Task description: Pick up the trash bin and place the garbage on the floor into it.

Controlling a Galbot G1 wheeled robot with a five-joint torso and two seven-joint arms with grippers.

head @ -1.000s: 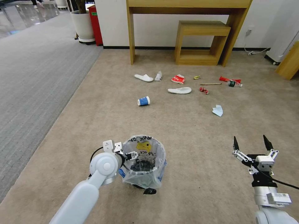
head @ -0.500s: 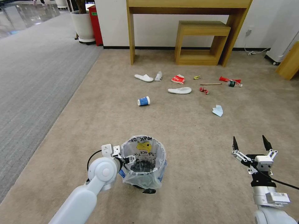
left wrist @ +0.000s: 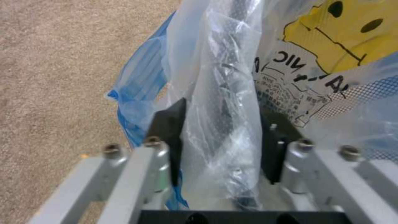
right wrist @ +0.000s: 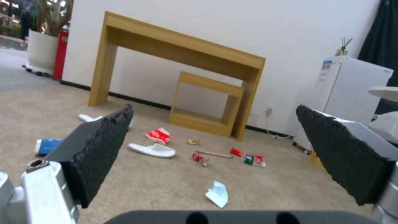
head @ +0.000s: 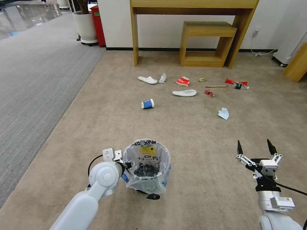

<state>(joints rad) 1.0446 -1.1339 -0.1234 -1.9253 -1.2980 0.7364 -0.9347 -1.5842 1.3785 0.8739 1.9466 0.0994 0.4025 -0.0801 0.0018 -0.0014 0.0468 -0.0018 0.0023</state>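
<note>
- Our left gripper point(head: 129, 165) sits at the near-left rim of the trash bin point(head: 147, 167); in the left wrist view its jaws straddle the rim, one inside and one outside, closing onto the liner bag point(left wrist: 224, 102) and the dark wall beneath it
- We judge a rim grip is chosen so the bin hangs mouth-up and can be carried toward the litter
- The bin stands on the floor point(head: 192, 134) close in front of us, well apart from the garbage
- Bin contents: only crinkled plastic and printed lettering visible inside; we make out no litter in it
- Our right gripper point(head: 255, 149) hovers low at our right, jaws spread wide, holding nothing, likely kept free for picking
- Garbage lies scattered ahead: paper cup point(head: 147, 103), slipper point(head: 184, 93), red packet point(head: 183, 81), pale mask point(head: 223, 113) nearest
</note>
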